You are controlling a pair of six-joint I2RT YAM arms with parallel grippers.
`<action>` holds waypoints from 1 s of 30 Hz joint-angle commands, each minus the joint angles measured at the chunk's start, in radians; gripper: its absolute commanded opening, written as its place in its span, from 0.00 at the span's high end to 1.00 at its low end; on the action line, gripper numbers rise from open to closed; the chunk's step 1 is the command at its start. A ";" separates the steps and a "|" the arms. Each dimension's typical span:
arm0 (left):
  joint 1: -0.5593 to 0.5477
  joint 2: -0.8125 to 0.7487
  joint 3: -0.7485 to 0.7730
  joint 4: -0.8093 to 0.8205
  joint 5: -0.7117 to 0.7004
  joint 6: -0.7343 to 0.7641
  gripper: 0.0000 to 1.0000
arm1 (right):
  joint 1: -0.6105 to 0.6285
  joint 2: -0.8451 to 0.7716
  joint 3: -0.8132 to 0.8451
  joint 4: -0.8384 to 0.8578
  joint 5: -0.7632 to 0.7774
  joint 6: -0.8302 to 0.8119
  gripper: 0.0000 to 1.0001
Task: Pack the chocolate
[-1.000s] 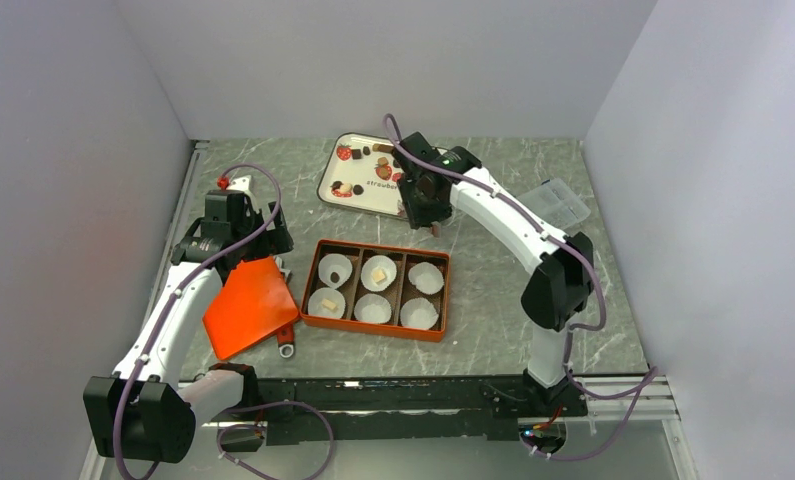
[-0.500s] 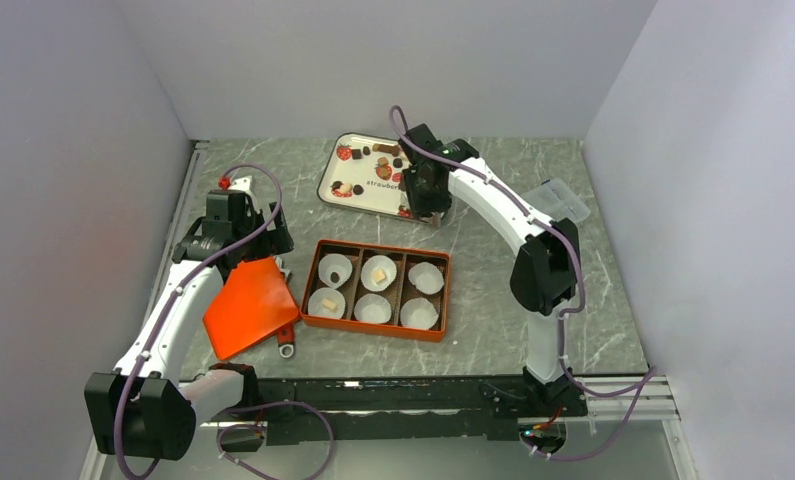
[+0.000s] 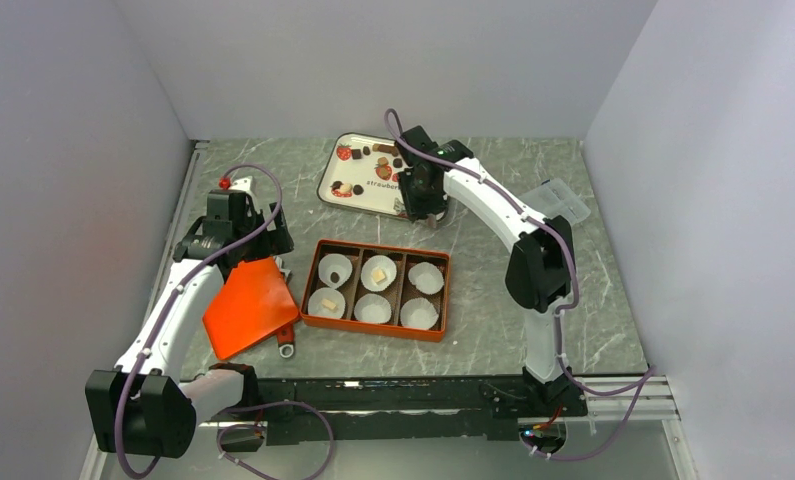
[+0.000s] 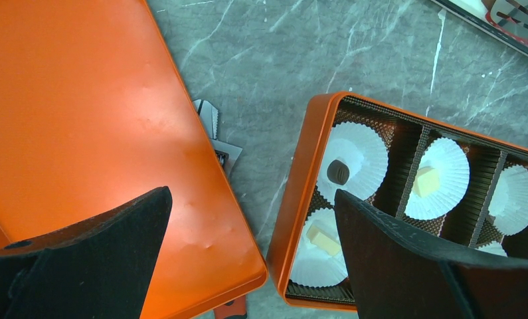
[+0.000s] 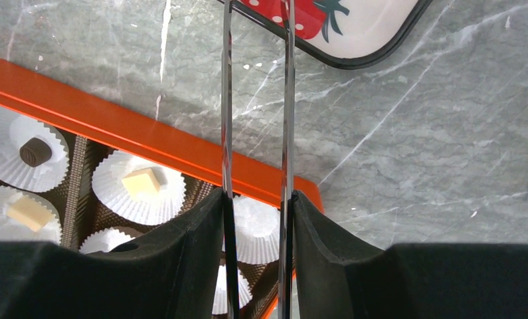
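While its two black fingers (image 5: 201, 232) press on the arms of a pair of thin metal tongs (image 5: 226, 100), the right gripper (image 5: 256, 199) is closed around that tool above the marbled grey table (image 5: 414, 146). The tong tips run out of the wrist view, so whether they carry anything cannot be told. Just ahead of them is the near rim of the white tray (image 5: 374, 40), where several pieces of chocolate (image 3: 358, 189) lie loose. Back under the fingers sits the orange box (image 5: 115, 126), its paper cups (image 5: 138, 189) holding more of it: one dark round and two cream squares. Well apart, the left gripper (image 4: 251, 199) hovers with jaws spread wide and nothing between them, the orange lid (image 4: 82, 133) under one finger and the box under the other.
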 commanded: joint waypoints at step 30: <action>0.008 -0.007 0.006 0.025 0.018 0.002 0.01 | 0.031 0.152 0.227 -0.053 0.002 -0.033 0.61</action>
